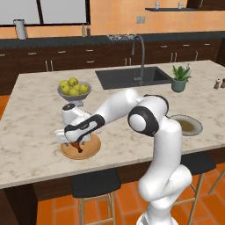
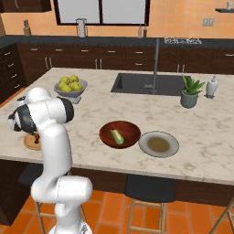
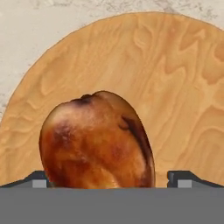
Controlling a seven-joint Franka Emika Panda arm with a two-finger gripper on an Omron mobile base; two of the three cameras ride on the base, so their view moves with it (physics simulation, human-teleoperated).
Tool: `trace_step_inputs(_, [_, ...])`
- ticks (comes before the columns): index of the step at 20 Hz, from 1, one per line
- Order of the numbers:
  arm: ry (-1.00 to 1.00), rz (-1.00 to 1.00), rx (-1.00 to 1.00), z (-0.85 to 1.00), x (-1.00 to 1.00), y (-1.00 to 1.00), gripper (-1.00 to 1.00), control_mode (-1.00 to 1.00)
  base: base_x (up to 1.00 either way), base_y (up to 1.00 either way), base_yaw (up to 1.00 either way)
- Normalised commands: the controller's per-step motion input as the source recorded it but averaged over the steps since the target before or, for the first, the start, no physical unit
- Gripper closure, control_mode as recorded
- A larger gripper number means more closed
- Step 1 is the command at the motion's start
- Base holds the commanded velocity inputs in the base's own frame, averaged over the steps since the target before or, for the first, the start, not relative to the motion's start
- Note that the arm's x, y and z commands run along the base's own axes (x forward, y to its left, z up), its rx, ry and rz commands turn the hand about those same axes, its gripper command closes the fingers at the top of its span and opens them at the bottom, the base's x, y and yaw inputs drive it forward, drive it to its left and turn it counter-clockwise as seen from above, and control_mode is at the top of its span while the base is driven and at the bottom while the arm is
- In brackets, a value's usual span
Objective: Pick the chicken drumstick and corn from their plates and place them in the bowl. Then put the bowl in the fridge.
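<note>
My gripper hangs over the light-tan wooden plate near the island's front edge. It is open around the reddish-brown chicken drumstick, whose meaty end bulges between the two dark fingertips in the hand view. The drumstick lies on the plate's wood. The yellow-green corn lies inside the dark wooden bowl, to the right of my arm. Beside the bowl sits the grey plate with its olive centre, nothing on it. The fridge is out of view.
A grey footed bowl of yellow-green fruit stands behind the wooden plate. The sink with its faucet and a potted plant lie farther back. Black stools sit under the island's front edge.
</note>
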Motion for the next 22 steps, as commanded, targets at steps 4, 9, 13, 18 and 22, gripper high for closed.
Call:
trace_step_inputs(4, [0.00, 0.07, 0.00, -0.53, 0.02, -0.23, -1.00, -1.00, 0.00, 0.00, 0.00])
trace_step_inputs(9, [0.00, 0.05, 0.00, -0.24, 0.04, 0.00, 1.00, -1.00, 0.00, 0.00, 0.00])
trace_step_inputs(13, [-0.02, 0.06, 0.00, -0.01, -0.02, -0.12, 1.00, -1.00, 0.00, 0.00, 0.00])
trace_step_inputs(18, [-0.12, 0.11, 0.00, 0.80, -0.52, -0.73, 1.00, -1.00, 0.00, 0.00, 0.00])
trace_step_inputs(22, [-0.04, 0.05, 0.06, 0.95, -0.88, -1.00, 1.00, -1.00, 0.00, 0.00, 0.00])
